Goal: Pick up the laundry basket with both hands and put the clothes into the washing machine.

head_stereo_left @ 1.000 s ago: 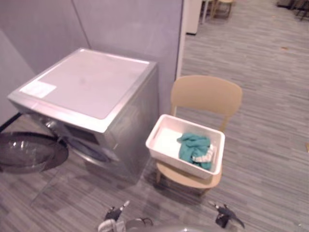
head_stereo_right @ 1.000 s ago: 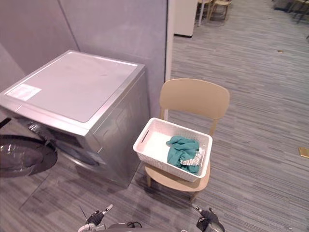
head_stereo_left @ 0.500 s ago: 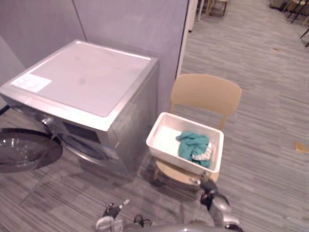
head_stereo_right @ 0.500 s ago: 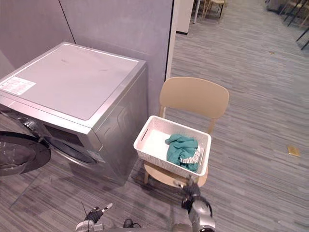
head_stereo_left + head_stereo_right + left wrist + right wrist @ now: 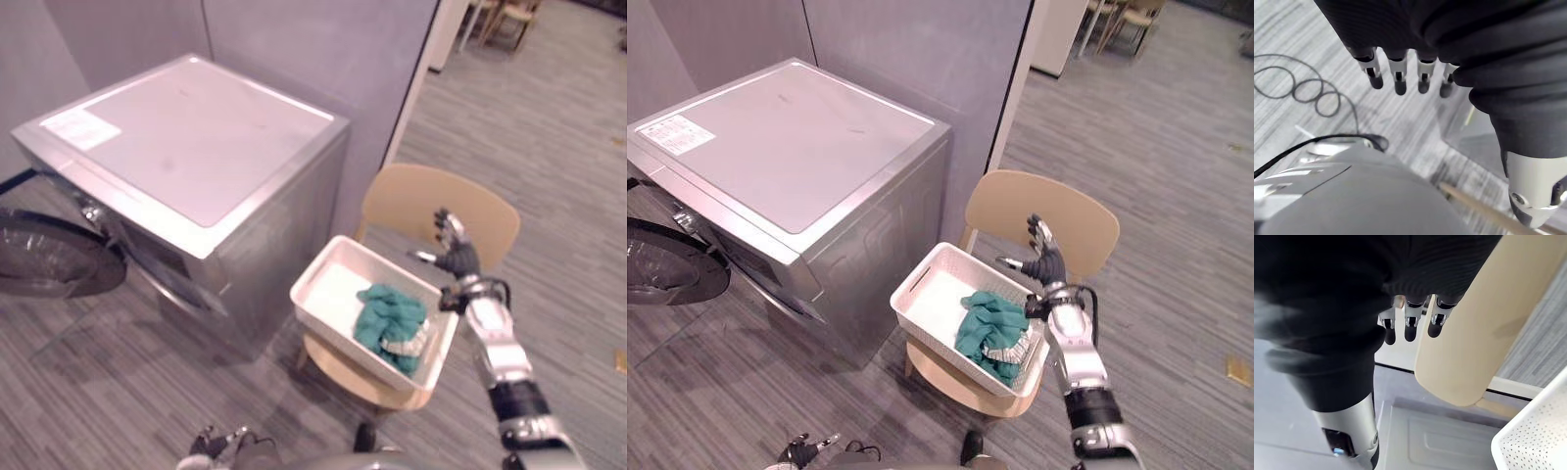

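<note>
A white laundry basket (image 5: 323, 279) rests on the seat of a tan chair (image 5: 407, 201), with green clothes (image 5: 392, 315) heaped in its right half. Left of the chair stands the silver washing machine (image 5: 186, 147), its round door (image 5: 49, 259) swung open at the left. My right hand (image 5: 454, 252) is raised above the basket's far right rim, in front of the chair's backrest (image 5: 1488, 323); its fingers (image 5: 1409, 325) are straight and hold nothing. A corner of the basket (image 5: 1540, 440) lies below it. My left hand (image 5: 1398, 73) hangs low over the floor, fingers straight and empty.
A grey partition wall (image 5: 294, 49) stands behind the washer and chair. Striped grey floor (image 5: 1176, 196) stretches to the right, with a small tan piece (image 5: 1239, 370) lying on it. More chairs (image 5: 509, 20) stand far back.
The camera has shifted. My right hand has risen from below the chair's seat to above the basket's right rim, by the backrest. The left hand stays low.
</note>
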